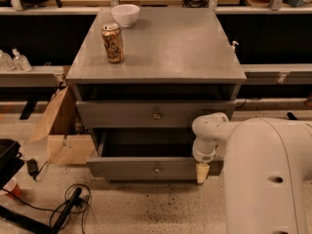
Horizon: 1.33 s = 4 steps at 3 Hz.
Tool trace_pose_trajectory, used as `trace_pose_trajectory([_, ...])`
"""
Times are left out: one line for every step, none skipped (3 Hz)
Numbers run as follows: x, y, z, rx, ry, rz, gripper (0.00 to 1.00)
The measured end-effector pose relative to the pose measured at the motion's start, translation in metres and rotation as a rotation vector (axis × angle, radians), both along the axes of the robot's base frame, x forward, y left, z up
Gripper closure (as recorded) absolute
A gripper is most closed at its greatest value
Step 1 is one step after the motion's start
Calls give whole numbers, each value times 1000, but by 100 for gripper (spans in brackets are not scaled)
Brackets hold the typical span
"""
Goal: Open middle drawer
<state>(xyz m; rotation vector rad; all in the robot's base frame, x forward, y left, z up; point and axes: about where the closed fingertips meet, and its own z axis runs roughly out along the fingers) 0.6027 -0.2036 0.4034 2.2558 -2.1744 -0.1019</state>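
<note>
Warm, fairly dim light from overhead gives the flat grey cabinet top [165, 48] a soft sheen. Deep shadow fills the pulled-out grey middle drawer [146, 168]. The cream-tipped gripper [201, 172], at that drawer front's right end, catches even light.

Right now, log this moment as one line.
middle drawer: pulled out | gripper: at its front's right end | top drawer: shut | cabinet top: can, bowl

- Middle drawer [131, 168] stands pulled out, its dark interior exposed.
- Gripper [202, 172] sits at the right end of the drawer front.
- Can [113, 43] and bowl [125, 14] stand on the cabinet top [170, 43].
</note>
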Motion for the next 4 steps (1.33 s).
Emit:
trace_pose_trajectory([-24, -7, -3, -3, 33, -26, 49])
trace_pose_trajectory([-34, -12, 1, -22, 50, -33, 72])
trace_pose_trajectory([-34, -12, 1, -22, 50, -33, 96])
trace_pose_trajectory([-55, -18, 13, -63, 84, -34, 100])
